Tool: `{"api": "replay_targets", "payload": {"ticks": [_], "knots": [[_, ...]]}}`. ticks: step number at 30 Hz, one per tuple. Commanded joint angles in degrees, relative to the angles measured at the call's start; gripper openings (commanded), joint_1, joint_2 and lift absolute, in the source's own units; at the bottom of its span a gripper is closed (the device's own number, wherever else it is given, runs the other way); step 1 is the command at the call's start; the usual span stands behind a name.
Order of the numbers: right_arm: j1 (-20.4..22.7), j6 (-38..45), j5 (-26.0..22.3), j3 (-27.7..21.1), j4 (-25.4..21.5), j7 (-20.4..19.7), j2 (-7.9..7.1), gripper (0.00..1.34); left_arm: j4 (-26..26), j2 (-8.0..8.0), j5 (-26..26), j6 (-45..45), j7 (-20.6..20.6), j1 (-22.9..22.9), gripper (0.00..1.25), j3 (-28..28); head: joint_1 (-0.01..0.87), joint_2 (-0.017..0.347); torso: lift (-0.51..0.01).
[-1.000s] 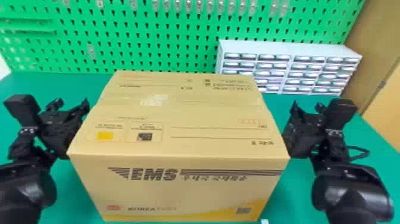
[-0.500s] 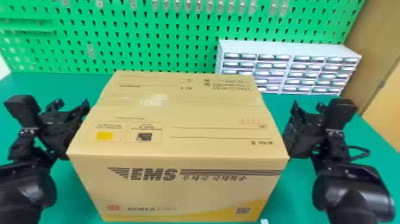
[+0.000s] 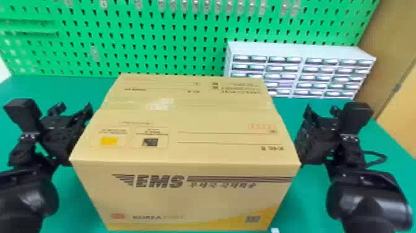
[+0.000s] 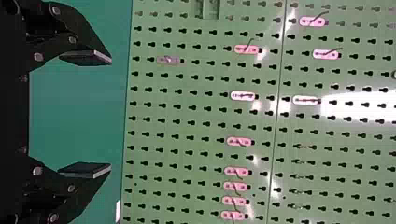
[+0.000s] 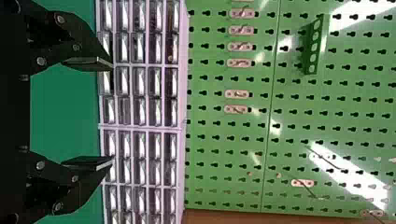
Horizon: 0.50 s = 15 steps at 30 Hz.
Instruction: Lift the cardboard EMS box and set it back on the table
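- Green pegboard [image 3: 173, 46] hung with small clips [image 4: 243, 95] rises behind the green counter [image 3: 312, 204]; a wooden panel [image 3: 399, 111] stands at the right.
- Near the pegboard, the white drawer unit [image 3: 297, 49] holds rows of little clear-fronted drawers; their contents are too small to tell.
- Closed and taped, the EMS box [image 3: 192, 198] hides whatever it may hold. It is upright mid-counter, between the two arms, covering the drawer unit's lower left corner in the head view. Whether its base touches the counter cannot be told.
- Beside the box, the left gripper [image 3: 72, 112] points forward, jaws wide open; opposite, the right gripper [image 3: 321, 112] does likewise, jaws also wide apart.
- A small white thing [image 3: 275, 230] lies by the box's near right corner.
- Tan cardboard, dark stripes and lettering in front, yellow along the bottom; a tape strip crosses the top.
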Motion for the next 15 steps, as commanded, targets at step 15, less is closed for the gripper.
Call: {"api": "replay_targets", "payload": {"ticks": [15], "knots": [[-0.02, 0.01, 0.15, -0.33, 0.0, 0.07, -0.43, 0.8, -0.18, 0.0, -0.17, -0.09, 0.0, -0.13, 0.81, 0.41, 0.678, -0.017, -0.098]]}}
